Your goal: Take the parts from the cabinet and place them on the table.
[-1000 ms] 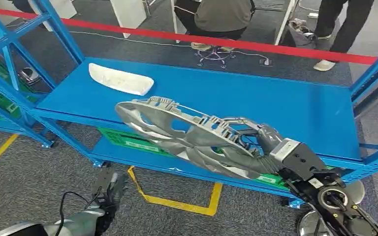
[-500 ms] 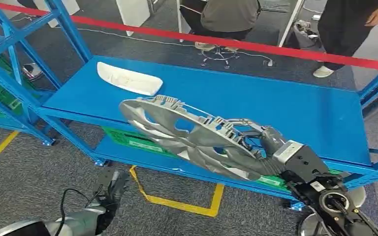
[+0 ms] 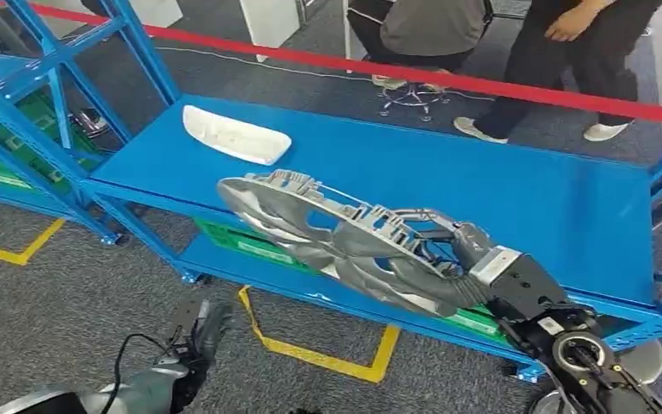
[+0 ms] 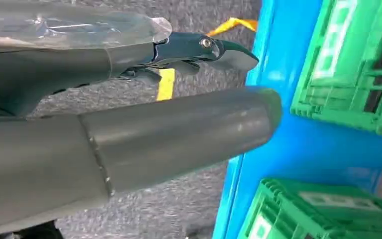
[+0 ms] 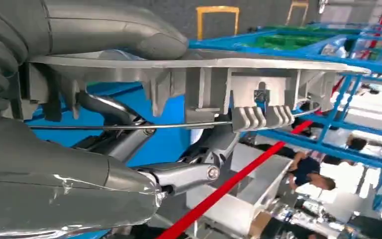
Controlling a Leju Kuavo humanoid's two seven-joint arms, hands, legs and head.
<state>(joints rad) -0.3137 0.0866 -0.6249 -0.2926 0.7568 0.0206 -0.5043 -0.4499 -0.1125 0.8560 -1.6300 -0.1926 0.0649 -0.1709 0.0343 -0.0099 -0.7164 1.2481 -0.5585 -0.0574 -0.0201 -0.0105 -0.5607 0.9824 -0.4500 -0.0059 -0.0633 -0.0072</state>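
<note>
right hand: gripping the big silver spoked wheel-cover part over the blue shelf table
left hand: hanging low, fingers loose, holding nothing

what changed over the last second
Mostly the camera: the whole scene slid right, so the view has turned left. A person behind the red tape has stepped left. The right hand still holds the wheel cover; the white part stays on the shelf, the left hand still hangs.

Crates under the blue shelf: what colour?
Green crates, clearest in the left wrist view.
</note>
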